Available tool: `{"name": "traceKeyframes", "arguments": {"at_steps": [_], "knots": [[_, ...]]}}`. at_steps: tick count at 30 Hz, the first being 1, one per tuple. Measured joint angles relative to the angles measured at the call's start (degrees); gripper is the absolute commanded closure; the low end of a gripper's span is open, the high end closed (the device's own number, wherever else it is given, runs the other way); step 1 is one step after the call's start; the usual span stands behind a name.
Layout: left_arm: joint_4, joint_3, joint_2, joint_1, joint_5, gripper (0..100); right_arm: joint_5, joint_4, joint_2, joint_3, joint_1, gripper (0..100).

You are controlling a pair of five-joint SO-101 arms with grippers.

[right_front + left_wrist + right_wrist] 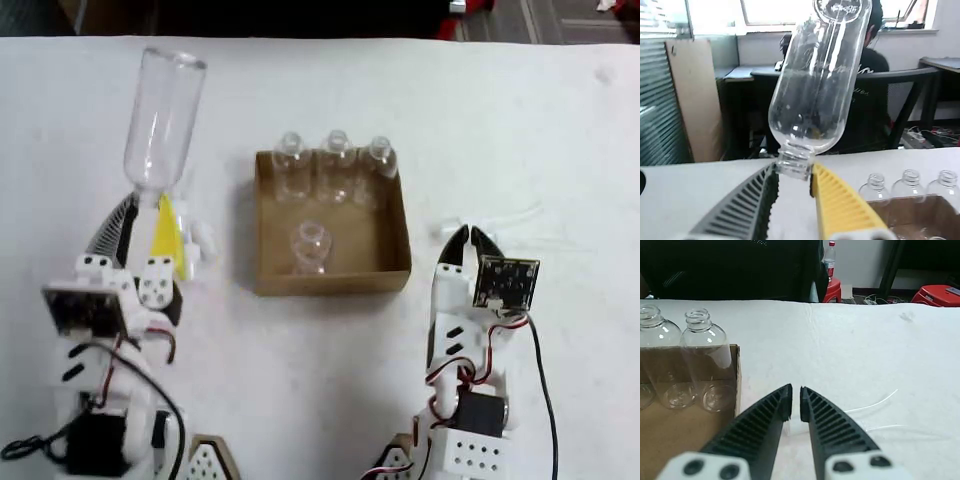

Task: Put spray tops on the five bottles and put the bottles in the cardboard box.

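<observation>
Your right gripper (468, 238): beside the box (400, 215), fingers almost together, holding nothing.
Your left gripper (794, 174): left of the box, clamped on the neck of an upside-down bottle (817, 85).
Box: four bottles (336, 160) stand inside.

the left claw (148, 203) is clamped on the neck of an upturned bottle (163, 115), grey finger on one side and yellow on the other, its arm stretched forward from the base. the right claw (470, 238) points forward, low over the tabletop (520, 120), black fingers drawn almost together with a slim gap at the tips.
</observation>
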Motion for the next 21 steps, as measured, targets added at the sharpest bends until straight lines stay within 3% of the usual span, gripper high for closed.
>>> {"name": "traceKeyframes", "arguments": {"at_steps": [5, 12, 16, 21], "knots": [[6.6, -6.8, -0.5, 9.9, -5.4, 97, 0.0, 0.0, 0.0, 0.5, 0.0, 98.1], [11.3, -5.5, -0.8, 27.0, -13.3, 96, 0.0, 0.0, 0.0, 0.5, 0.0, 98.1], [18.9, -6.1, -0.5, 30.0, -15.8, 96, 0.0, 0.0, 0.0, 0.5, 0.0, 98.1], [34.6, -9.8, -1.3, 31.2, -27.9, 97, 0.0, 0.0, 0.0, 0.5, 0.0, 98.1]]}}
